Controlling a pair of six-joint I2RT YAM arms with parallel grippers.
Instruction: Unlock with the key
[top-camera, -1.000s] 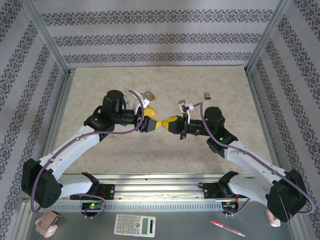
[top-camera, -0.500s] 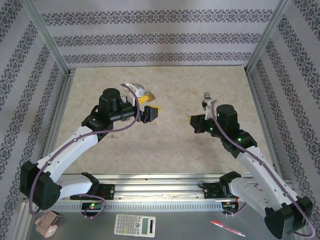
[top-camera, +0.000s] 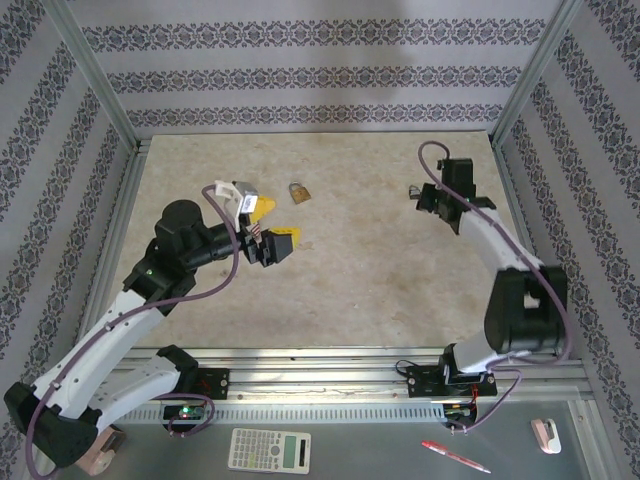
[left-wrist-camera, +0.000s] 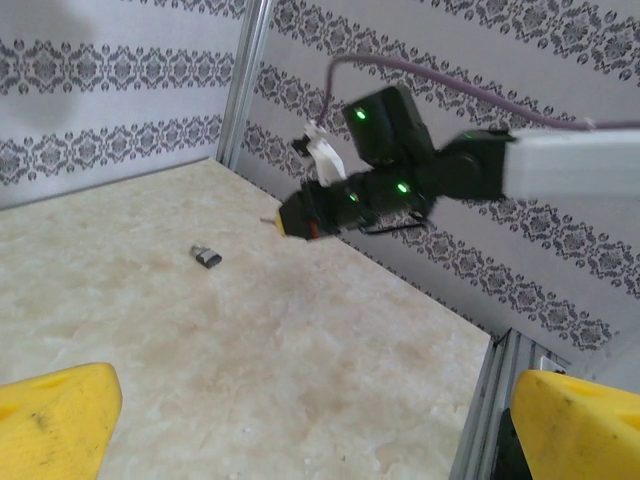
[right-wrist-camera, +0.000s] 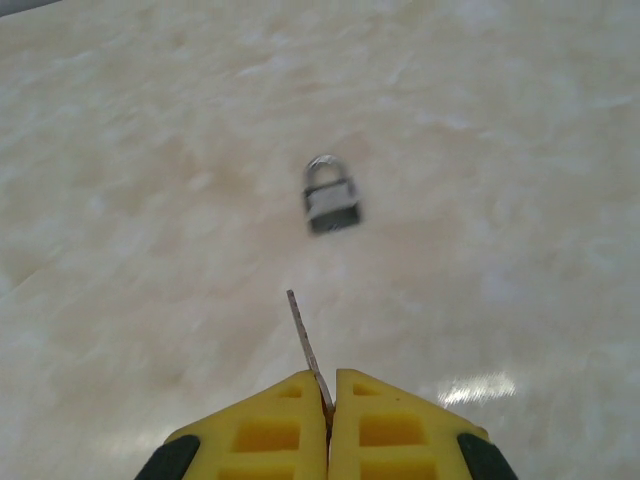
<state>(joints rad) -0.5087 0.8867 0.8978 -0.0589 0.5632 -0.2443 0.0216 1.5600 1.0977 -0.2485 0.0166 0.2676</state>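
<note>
At the left of the marble-patterned table (top-camera: 380, 280), the left gripper (top-camera: 272, 226) hangs over the surface, its yellow jaws spread wide. Just beyond it, to the right, the brass padlock (top-camera: 298, 191) lies on the tabletop. Far right, the small dark-grey padlock (right-wrist-camera: 330, 197) lies flat. The right gripper (right-wrist-camera: 330, 385), jaws pinching the key (right-wrist-camera: 305, 338), aims the thin blade at that lock, short of touching.
</note>
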